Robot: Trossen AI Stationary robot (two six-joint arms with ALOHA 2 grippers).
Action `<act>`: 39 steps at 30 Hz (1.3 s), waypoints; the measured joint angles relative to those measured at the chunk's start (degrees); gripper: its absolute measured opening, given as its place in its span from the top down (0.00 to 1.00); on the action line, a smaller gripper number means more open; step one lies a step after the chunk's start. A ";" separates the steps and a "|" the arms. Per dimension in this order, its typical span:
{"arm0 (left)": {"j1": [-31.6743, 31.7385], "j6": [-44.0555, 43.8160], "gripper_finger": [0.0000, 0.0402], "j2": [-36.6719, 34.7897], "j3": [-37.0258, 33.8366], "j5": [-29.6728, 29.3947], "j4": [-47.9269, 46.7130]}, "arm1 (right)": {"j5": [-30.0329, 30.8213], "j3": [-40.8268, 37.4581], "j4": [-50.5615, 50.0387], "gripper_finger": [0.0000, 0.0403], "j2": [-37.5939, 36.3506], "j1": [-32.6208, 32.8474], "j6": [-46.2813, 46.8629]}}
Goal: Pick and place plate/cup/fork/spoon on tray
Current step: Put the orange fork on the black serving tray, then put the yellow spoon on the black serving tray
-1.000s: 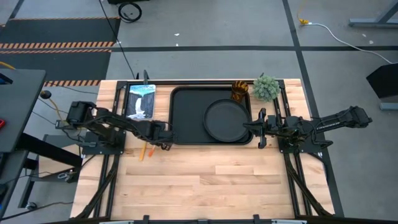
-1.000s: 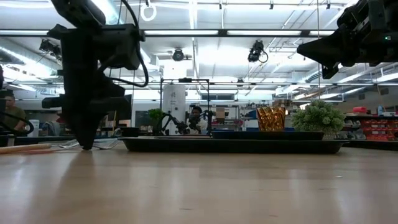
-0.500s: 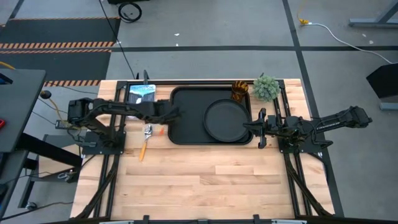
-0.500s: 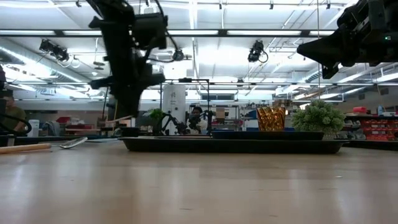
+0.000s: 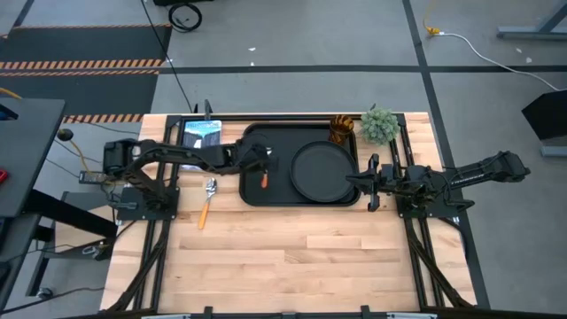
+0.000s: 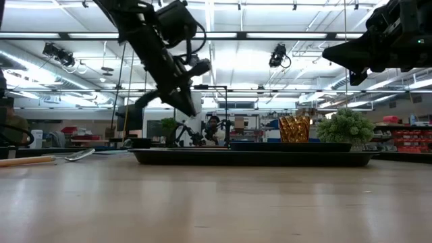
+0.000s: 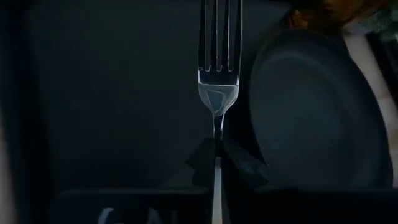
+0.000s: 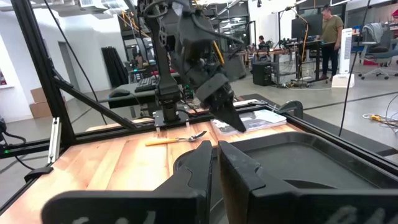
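My left gripper hovers over the left part of the black tray, shut on the fork. The fork's orange-red handle shows in the high view. The round black plate lies flat on the tray's right part. The amber cup stands at the tray's far right corner; whether on it or beside it, I cannot tell. The spoon lies on the table left of the tray. My right gripper is shut and empty above the tray's right edge. My left gripper pinches the fork's thin metal neck, just behind the tines, between its two fingers. The tines point toward the table's far edge, crosswise to the fingers. The fork is lifted clear above the tray's floor.
A small green potted plant stands at the table's far right, beside the cup. A flat picture card or tablet lies left of the tray at the far edge. The near half of the wooden table is bare.
My left gripper has risen from the table left of the tray with the fork, and has gone right and toward the far edge until it is over the tray's left part. The fork is lifted clear. The spoon stays on the table.
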 joint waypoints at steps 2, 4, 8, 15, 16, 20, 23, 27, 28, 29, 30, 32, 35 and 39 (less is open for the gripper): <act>-0.50 -0.15 0.95 2.12 0.00 0.11 2.14 | 0.01 -0.02 0.02 0.92 -0.02 0.02 0.01; -0.79 -1.57 0.95 4.20 0.00 0.31 4.63 | 0.00 -0.02 0.00 0.92 0.00 0.00 0.01; -0.09 -4.67 0.95 7.03 0.00 1.05 6.01 | 0.00 -0.02 0.02 0.92 0.00 0.00 0.02; 0.22 -7.91 0.95 9.97 0.01 2.04 6.25 | 0.00 -0.01 0.01 0.92 0.00 0.00 0.02; 0.20 -8.13 0.95 10.13 0.02 2.05 5.99 | 0.00 -0.02 0.00 0.92 0.00 0.01 0.00; 0.85 -8.84 0.95 11.07 0.02 2.76 5.76 | 0.02 -0.02 0.00 0.92 -0.01 0.02 0.02; 1.34 -10.20 0.94 11.38 0.02 3.89 5.56 | 0.01 -0.02 0.00 0.92 -0.01 0.00 0.02; 1.38 -11.92 0.90 11.38 0.02 3.94 4.67 | 0.00 -0.02 0.00 0.92 0.00 0.00 0.00; 1.38 -12.05 0.88 11.38 0.02 3.95 4.78 | 0.00 -0.02 0.02 0.92 -0.02 0.02 0.02; 1.37 -12.07 0.86 11.36 0.02 3.96 4.89 | 0.01 -0.02 0.02 0.92 -0.01 0.00 0.02; 1.35 -12.05 0.85 11.36 0.02 3.98 4.81 | 0.00 -0.02 0.00 0.92 -0.01 0.01 0.00; 1.38 -12.03 0.82 11.36 0.02 3.95 4.44 | 0.02 -0.02 0.02 0.92 -0.01 0.01 0.01; 1.38 -9.32 0.79 10.87 0.02 4.00 4.24 | 0.00 -0.02 0.02 0.92 -0.02 0.02 0.00; 1.38 -5.68 0.77 8.00 0.02 5.22 2.71 | 0.01 -0.01 0.01 0.92 -0.02 0.00 0.00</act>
